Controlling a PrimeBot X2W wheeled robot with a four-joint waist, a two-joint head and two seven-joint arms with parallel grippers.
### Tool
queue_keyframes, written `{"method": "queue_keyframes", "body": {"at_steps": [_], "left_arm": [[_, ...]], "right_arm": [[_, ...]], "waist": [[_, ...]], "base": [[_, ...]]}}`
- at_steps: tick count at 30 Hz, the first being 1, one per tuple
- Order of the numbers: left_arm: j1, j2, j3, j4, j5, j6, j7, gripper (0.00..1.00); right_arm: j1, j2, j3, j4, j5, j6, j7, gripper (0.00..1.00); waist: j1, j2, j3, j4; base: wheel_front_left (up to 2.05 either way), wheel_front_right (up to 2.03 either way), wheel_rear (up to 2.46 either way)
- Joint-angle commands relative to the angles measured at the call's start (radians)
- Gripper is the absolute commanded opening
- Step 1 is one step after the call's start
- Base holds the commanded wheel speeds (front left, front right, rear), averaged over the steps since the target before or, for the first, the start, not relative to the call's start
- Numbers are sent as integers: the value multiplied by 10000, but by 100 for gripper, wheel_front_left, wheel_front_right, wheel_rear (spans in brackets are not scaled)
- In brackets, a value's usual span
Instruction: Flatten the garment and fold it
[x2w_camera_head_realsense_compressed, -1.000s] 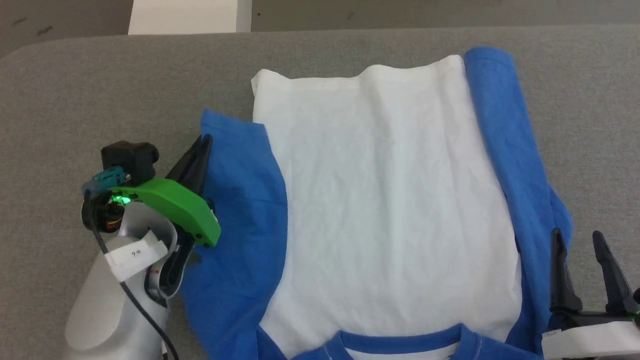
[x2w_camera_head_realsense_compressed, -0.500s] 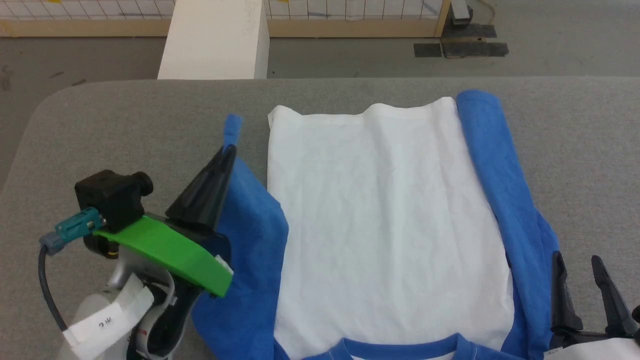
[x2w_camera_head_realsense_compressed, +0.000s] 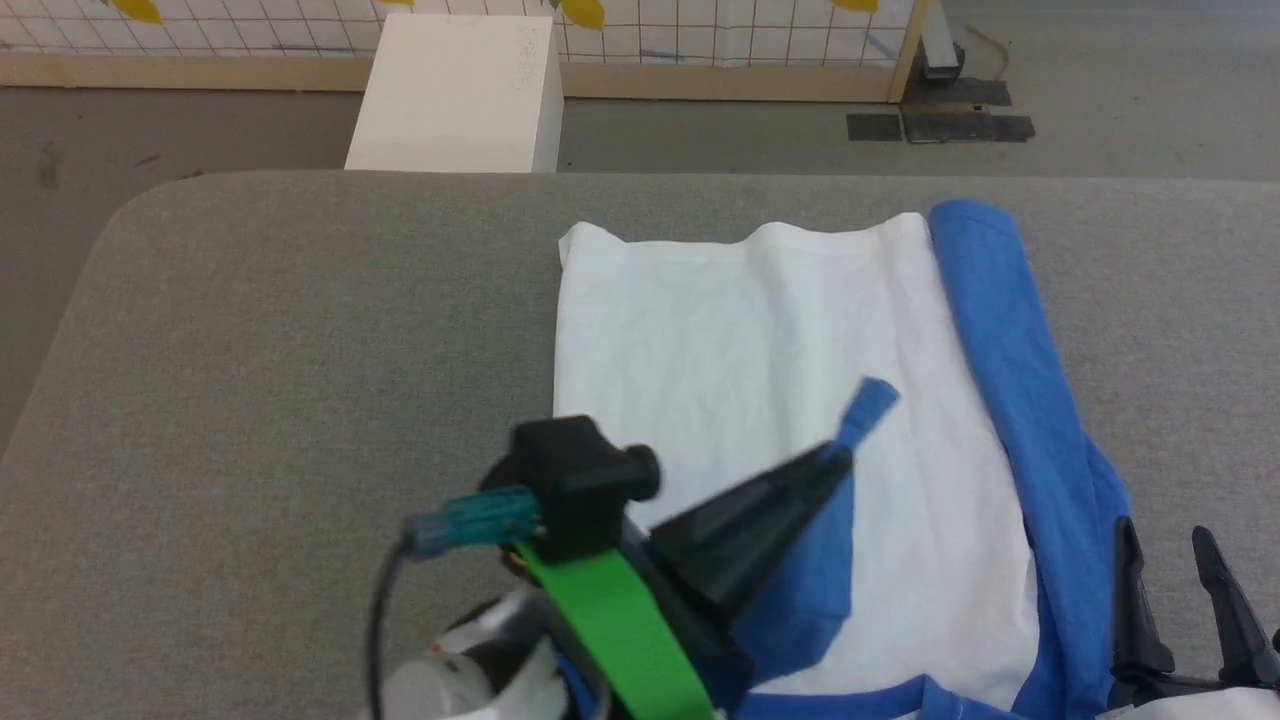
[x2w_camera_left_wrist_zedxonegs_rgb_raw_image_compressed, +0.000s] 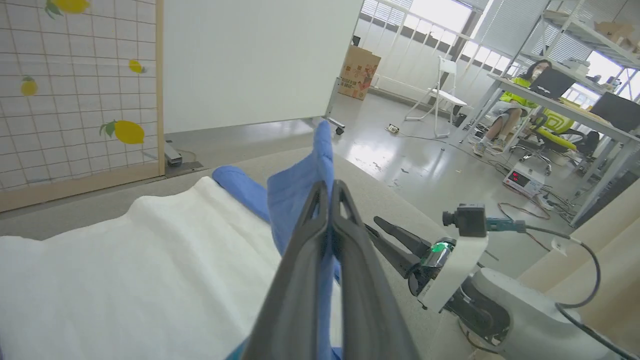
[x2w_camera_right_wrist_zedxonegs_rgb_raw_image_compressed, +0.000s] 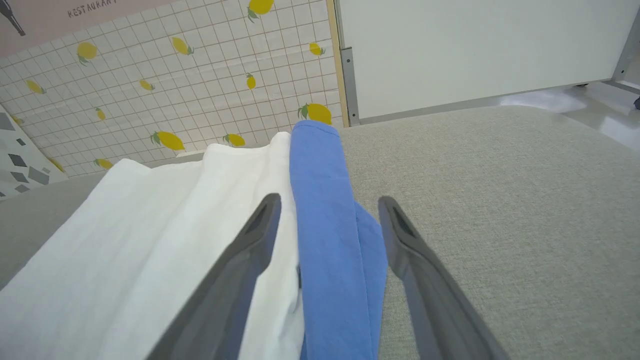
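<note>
Sleeve fold: left gripper (x2w_camera_head_realsense_compressed: 842, 458), clamped on the blue sleeve (x2w_camera_head_realsense_compressed: 868, 402) of the garment (x2w_camera_head_realsense_compressed: 740, 320), holds it over the white body on the table (x2w_camera_head_realsense_compressed: 300, 350); right gripper (x2w_camera_head_realsense_compressed: 1163, 532) stands open, empty. Next, presumably: lay sleeve flat, release.

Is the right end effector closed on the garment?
No, the right end effector is open, jaws apart, the garment showing between them.

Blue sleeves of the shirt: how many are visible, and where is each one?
2. The first sleeve lies flat along the right edge of the white body. The second sleeve is pinched in the left gripper, held above the white body.
</note>
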Motion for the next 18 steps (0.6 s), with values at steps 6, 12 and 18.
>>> {"method": "queue_keyframes", "body": {"at_steps": [6, 12, 18], "left_arm": [[-672, -624, -1728, 1705, -118, -258, -73, 0], [-1365, -1066, -2675, 3645, -392, -318, -714, 0], [-1919, -1172, -3322, 6235, -430, -330, -1086, 0]], "right_arm": [[-171, 7, -53, -20, 51, -13, -118, 100], [-293, 7, -227, -82, 48, -13, -129, 100], [-413, 7, -136, -182, 35, -13, -106, 100]], "waist": [[0, -1, 363, -177], [0, -1, 739, -563], [0, -1, 935, -1023]], "base": [[0, 0, 0], [0, 0, 0], [0, 0, 0]]}}
